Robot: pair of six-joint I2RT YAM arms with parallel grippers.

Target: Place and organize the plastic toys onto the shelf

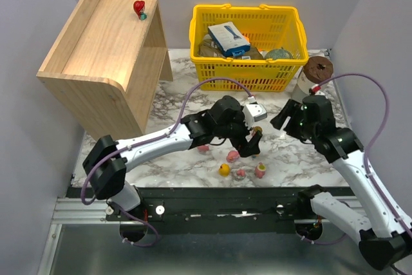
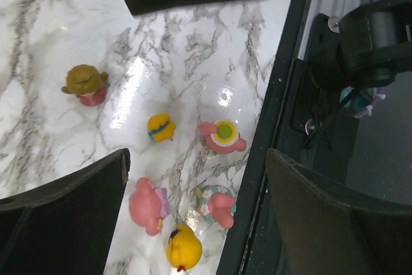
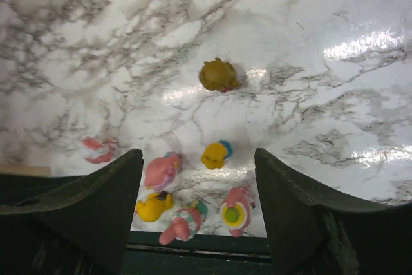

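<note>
Left tool [image 2: 196, 159] is hanging wide over the toys [image 2: 148, 205]; best centring on the pink toys. Right tool [image 3: 196, 156] is gaping, empty.

No text, brand, number or sign was legible in any view. Blue-and-white box [image 1: 228, 38] in yellow basket [image 1: 243, 8] bore printing, too small to read. Packets [image 1: 209, 48] beside it were equally unreadable.
</note>
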